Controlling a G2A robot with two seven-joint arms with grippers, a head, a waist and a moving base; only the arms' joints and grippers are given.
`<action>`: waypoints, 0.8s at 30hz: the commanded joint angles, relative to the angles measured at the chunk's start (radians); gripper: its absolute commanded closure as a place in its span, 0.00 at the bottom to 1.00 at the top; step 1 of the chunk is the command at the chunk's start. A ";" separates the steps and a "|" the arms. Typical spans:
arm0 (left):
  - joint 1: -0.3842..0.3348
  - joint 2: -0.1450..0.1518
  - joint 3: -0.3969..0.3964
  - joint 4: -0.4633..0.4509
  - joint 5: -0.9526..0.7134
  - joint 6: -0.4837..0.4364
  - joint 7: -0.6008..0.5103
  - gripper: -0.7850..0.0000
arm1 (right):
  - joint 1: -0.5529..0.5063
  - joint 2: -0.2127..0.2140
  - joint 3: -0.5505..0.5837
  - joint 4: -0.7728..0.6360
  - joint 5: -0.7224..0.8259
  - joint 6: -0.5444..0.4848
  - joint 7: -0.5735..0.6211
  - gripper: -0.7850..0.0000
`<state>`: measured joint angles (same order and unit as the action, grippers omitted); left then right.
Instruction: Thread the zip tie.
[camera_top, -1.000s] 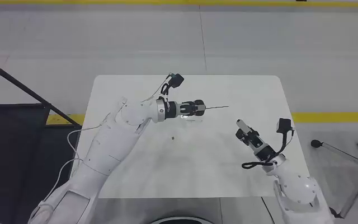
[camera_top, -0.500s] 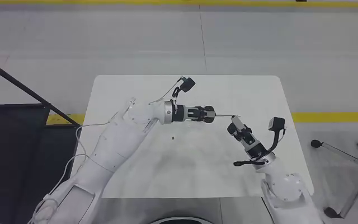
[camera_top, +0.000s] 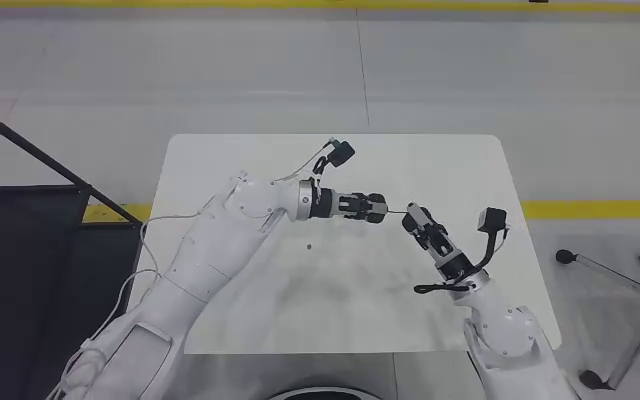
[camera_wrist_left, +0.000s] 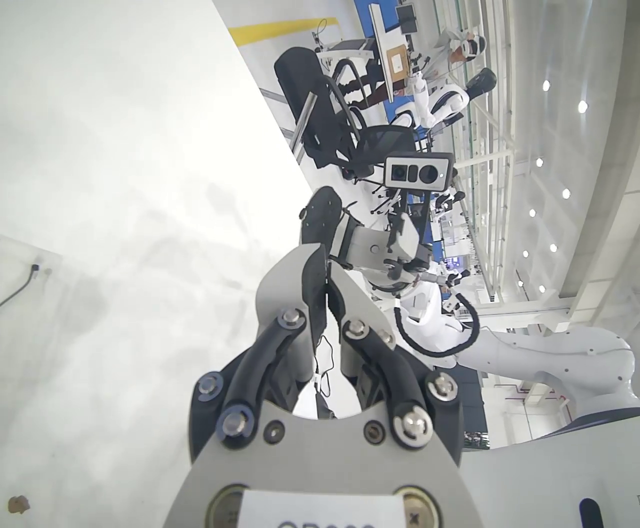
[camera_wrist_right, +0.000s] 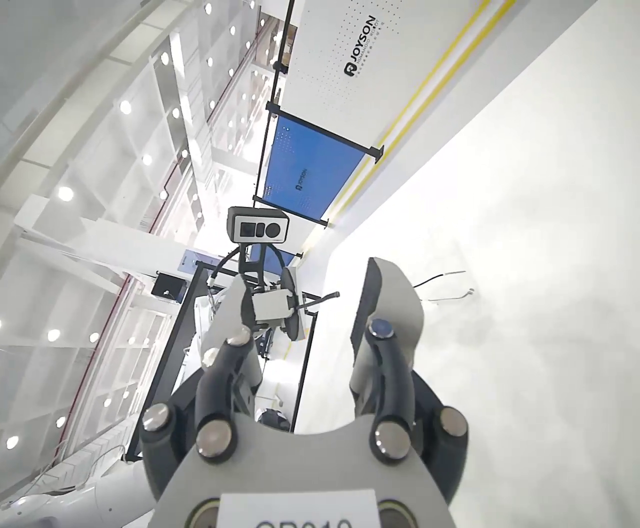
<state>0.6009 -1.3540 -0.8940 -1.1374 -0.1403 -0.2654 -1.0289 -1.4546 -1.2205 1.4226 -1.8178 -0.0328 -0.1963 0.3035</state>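
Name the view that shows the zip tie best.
Top view: the zip tie sticks out side-on from the left gripper toward the right gripper. Right wrist view shows it foreshortened; left wrist view, barely an edge.

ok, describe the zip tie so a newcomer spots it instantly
Over the white table, find the left gripper. The zip tie is the thin dark strand poking from its shut fingertips toward the right gripper, the only thing between the two.

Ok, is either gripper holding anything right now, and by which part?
The left gripper is shut on one end of the zip tie; the rest sticks out toward the open right gripper, which holds nothing.
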 joint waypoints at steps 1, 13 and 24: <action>-0.003 -0.001 0.001 0.003 0.001 -0.001 -0.001 1.00 | 0.002 0.000 0.000 0.002 0.001 0.002 0.001 0.58; -0.005 0.001 -0.003 0.009 0.007 -0.004 -0.014 1.00 | 0.002 0.001 0.007 0.010 -0.004 0.005 0.009 0.90; -0.004 0.003 -0.007 0.007 0.011 -0.002 -0.019 1.00 | 0.000 0.002 0.012 0.013 0.001 0.000 0.026 0.89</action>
<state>0.5971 -1.3512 -0.9012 -1.1309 -0.1298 -0.2669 -1.0471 -1.4542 -1.2184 1.4340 -1.8045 -0.0311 -0.1956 0.3285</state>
